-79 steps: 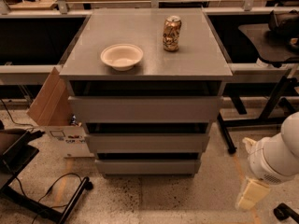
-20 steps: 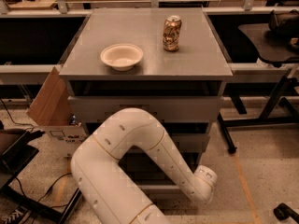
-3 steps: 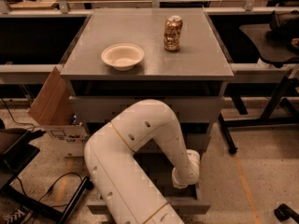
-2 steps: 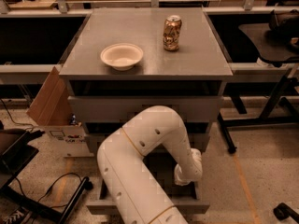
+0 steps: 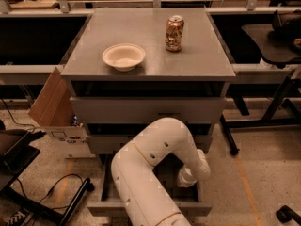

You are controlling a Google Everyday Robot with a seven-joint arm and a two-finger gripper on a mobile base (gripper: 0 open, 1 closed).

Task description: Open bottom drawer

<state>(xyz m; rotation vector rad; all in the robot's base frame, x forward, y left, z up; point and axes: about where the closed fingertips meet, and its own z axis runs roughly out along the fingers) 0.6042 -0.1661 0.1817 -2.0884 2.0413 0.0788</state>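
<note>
The bottom drawer (image 5: pixel 197 207) of the grey cabinet (image 5: pixel 148 109) is standing pulled out toward the camera, its shallow tray showing below the cabinet's two upper fronts. The white arm (image 5: pixel 155 149) is bending down in front of the cabinet, and its pincer (image 5: pixel 188 179) is hanging inside that tray, toward the cabinet's right side. On the cabinet's top surface (image 5: pixel 150 27) a white bowl (image 5: pixel 123 56) is sitting front left and a drink can (image 5: pixel 174 33) is standing upright further back and right. A cardboard box (image 5: pixel 51 102) is sitting just beside the cabinet's left side.
</note>
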